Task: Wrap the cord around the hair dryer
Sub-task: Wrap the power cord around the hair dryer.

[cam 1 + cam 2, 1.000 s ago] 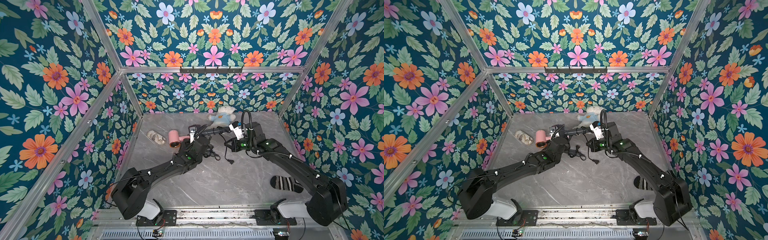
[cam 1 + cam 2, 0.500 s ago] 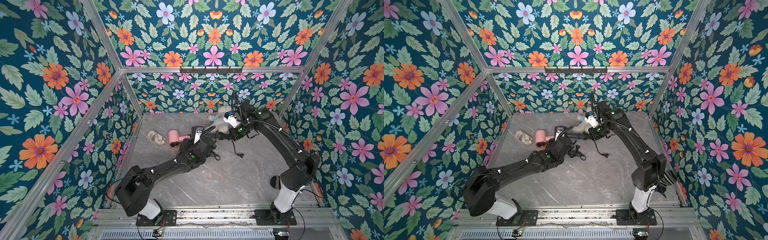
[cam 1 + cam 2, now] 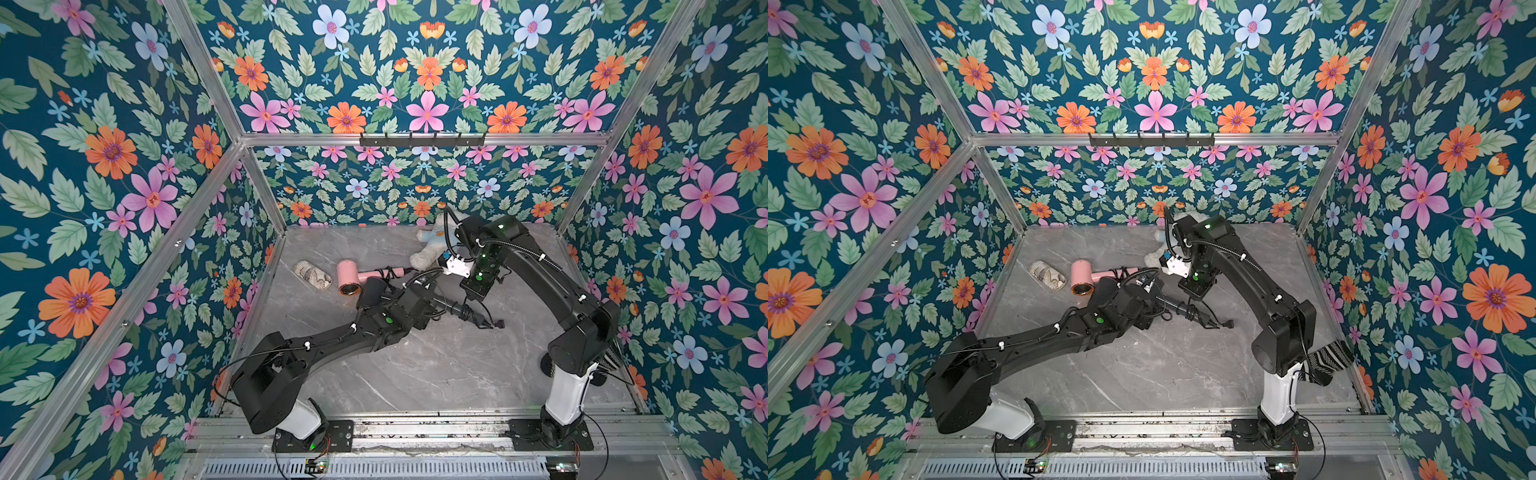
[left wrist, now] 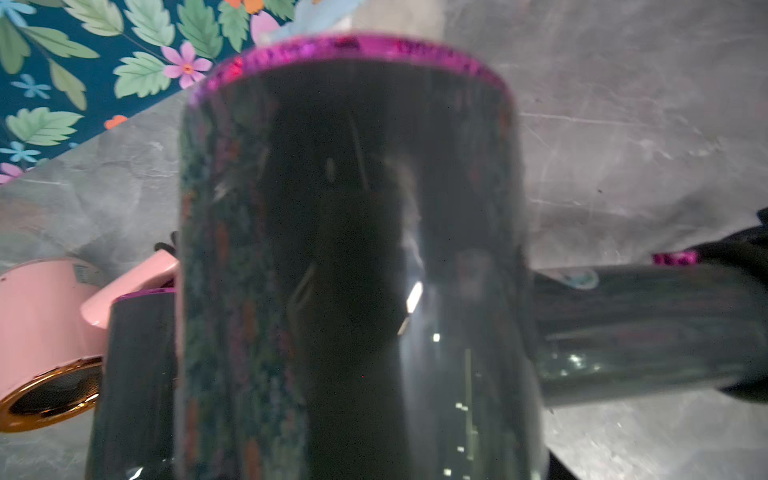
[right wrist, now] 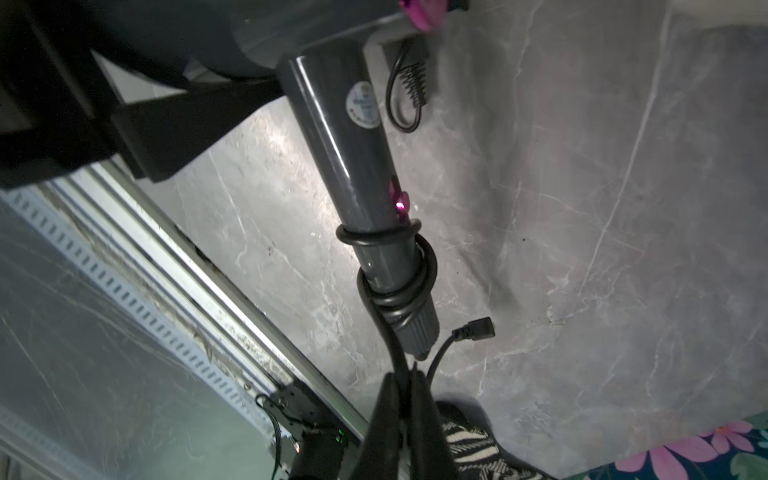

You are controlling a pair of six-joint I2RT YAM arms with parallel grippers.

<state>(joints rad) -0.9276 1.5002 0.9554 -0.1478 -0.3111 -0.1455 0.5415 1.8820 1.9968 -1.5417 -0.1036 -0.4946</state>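
Cord (image 5: 395,291) draws our eye first: several loops of it sit around the tail end of the grey dryer (image 5: 349,137) handle. From the loops it runs straight into our right gripper (image 5: 409,378), whose jaws are pressed together on it. Past the jaws the loose end trails to the plug (image 5: 478,328), which hangs in the air.

Our left gripper (image 3: 422,298) has its jaws clamped on the grey dryer at the barrel end. In both top views the gripper hides most of the barrel.

The grey dryer is just beside the pink dryer (image 3: 353,278), on the side facing our arm bases. Its handle is the long axis we can follow. It runs away from the pink dryer and slants toward the right arm's base, cord end leading. We cannot tell whether that tip touches the desk. In the left wrist view the barrel, edged with a magenta rim (image 4: 353,45), stands crosswise to the handle.

A plush (image 3: 432,245) lies just beyond the pink dryer's handle, and a striped sock (image 3: 1325,361) lies well apart from it.
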